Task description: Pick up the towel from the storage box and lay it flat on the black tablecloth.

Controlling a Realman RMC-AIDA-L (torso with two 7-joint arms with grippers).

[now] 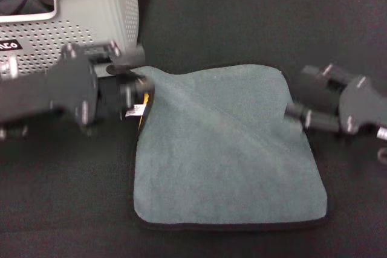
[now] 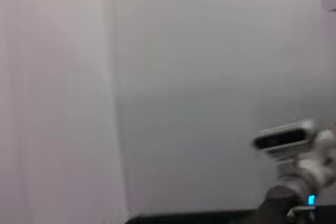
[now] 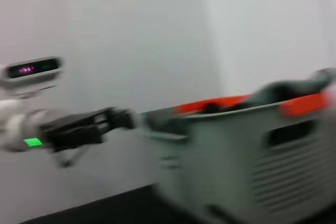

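The towel (image 1: 224, 149) lies grey-teal side up on the black tablecloth (image 1: 242, 22), mostly flat, with a diagonal ridge running from its far left corner. That corner is raised, showing yellow underside and the white tag (image 1: 138, 110). My left gripper (image 1: 138, 83) is at that corner and is part open; it also shows in the right wrist view (image 3: 123, 120). My right gripper (image 1: 291, 112) is just off the towel's right edge, near the far right corner. The storage box (image 1: 91, 22) stands at the far left.
The box (image 3: 252, 150) holds more cloth, dark, grey-teal and orange, right behind my left arm. A pale wall runs along the far table edge. The left wrist view shows only the wall and my right arm's wrist (image 2: 299, 156).
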